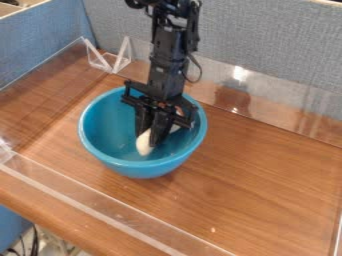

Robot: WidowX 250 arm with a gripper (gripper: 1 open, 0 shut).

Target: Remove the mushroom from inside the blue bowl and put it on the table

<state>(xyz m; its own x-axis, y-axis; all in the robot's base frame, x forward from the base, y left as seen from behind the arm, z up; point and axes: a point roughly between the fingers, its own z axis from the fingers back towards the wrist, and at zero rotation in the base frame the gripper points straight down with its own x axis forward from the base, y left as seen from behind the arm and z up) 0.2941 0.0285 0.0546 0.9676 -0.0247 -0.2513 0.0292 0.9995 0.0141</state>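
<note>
Arm pose: one black jointed arm [170,50] comes down from above the far side of the blue bowl [96,148], nearly upright, its lower end reaching over the far rim and down inside.
Cable: a thin dark loop bows out from the arm, above the bowl's far right rim.
Count, arms: one.
Count, bowls: one, glossy turquoise-blue, deep and round, upright on the bench [261,185].
Count, mushrooms: one visible, the toy mushroom [144,144], inside the bowl; its pale cream stem shows, and the cap is hard to make out behind the dark parts.
Count, wire stands: one small white stand [108,55], behind the bowl and to its left.
Gripper: the black gripper [152,134] points down into the bowl, with its fingertips right by the mushroom; dark parts overlap, so whether they are spread or pinching it cannot be told.
Bench: brown wood grain, under the bowl and out to its right.
Clear walls: a see-through front wall [94,205] runs before the bowl, and a rear wall [287,115] behind it.
Panels: grey [274,45] behind the bowl, blue [34,45] far left of it.
</note>
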